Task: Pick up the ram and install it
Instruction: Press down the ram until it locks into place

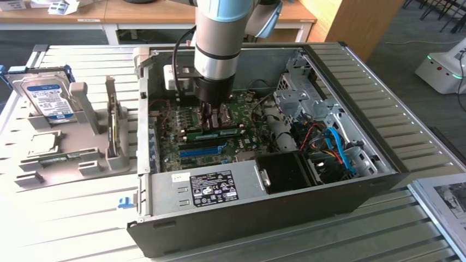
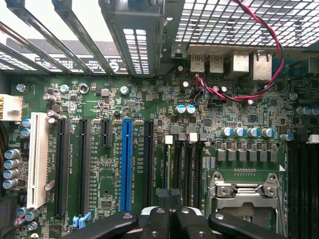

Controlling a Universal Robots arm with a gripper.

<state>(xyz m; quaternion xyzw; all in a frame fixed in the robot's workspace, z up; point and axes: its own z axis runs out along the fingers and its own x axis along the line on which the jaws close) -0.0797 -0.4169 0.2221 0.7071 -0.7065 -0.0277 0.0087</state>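
Robot arm reaches into an open computer case, the memory stick already lying among the motherboard slots.

On the slatted metal table (image 1: 65, 218), a grey plastic parts stand (image 1: 80, 136) sits at the exterior view's left. Right of it, in the open black computer case (image 1: 240, 218), the hand (image 1: 213, 112) is closed and points straight down over the green motherboard (image 2: 109, 144); the long green ram (image 1: 216, 132) lies just below its fingertips, though whether it is fully seated cannot be told.

Counted: one open computer case (image 1: 291, 191), one hard drive (image 1: 45, 94) on one grey stand (image 1: 95, 158), one blue slot (image 2: 126, 164), one white slot (image 2: 38, 167), one processor socket (image 2: 246, 194).
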